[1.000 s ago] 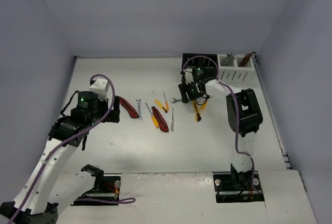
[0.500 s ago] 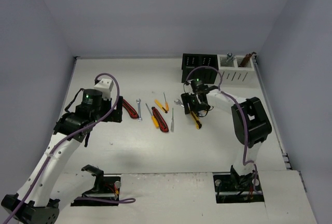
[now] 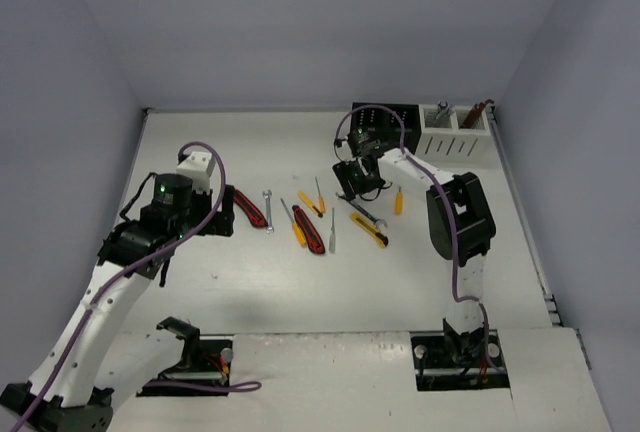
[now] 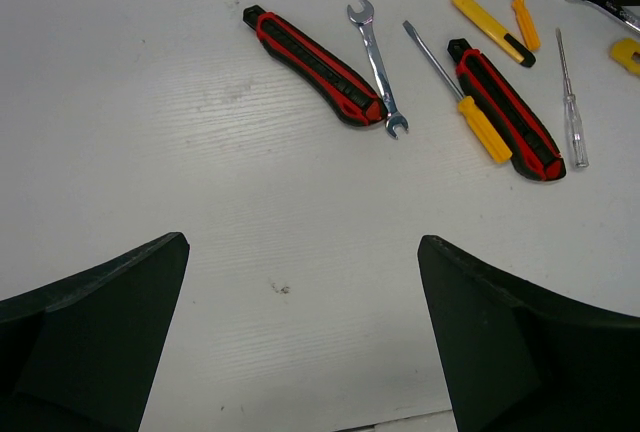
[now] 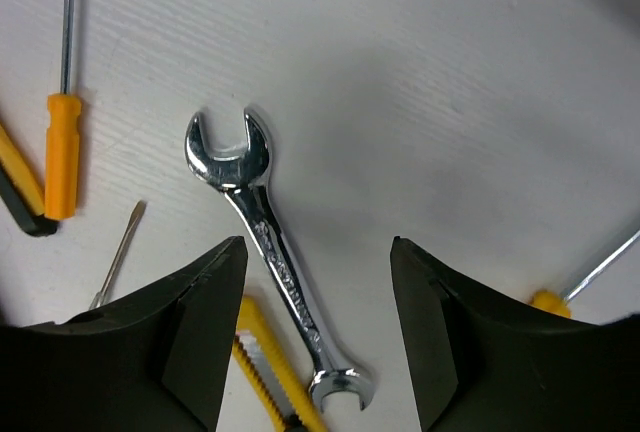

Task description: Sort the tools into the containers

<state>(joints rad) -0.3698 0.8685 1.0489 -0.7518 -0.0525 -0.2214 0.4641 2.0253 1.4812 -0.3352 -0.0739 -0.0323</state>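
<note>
Tools lie in a row mid-table. There is a red-black knife (image 3: 250, 208) (image 4: 315, 55), a small silver wrench (image 3: 268, 210) (image 4: 375, 67), an orange screwdriver (image 3: 293, 222) (image 4: 455, 92) and a second red-black knife (image 3: 310, 229) (image 4: 505, 109). My right gripper (image 3: 355, 187) (image 5: 318, 247) is open and hovers over a silver wrench (image 3: 365, 210) (image 5: 270, 252), with a jaw on each side of its shaft. A yellow knife (image 3: 368, 230) (image 5: 270, 377) lies beside the wrench. My left gripper (image 3: 218, 220) (image 4: 302, 242) is open and empty over bare table, short of the first knife. The black box (image 3: 385, 122) and the white box (image 3: 455, 130) stand at the back right.
More tools lie near the right gripper: a yellow-handled tool (image 3: 310, 202), a thin screwdriver (image 3: 319, 195), a clear-handled screwdriver (image 3: 332, 229) (image 4: 570, 102) and an orange screwdriver (image 3: 397, 200). The white box holds some upright tools. Grey walls enclose the table.
</note>
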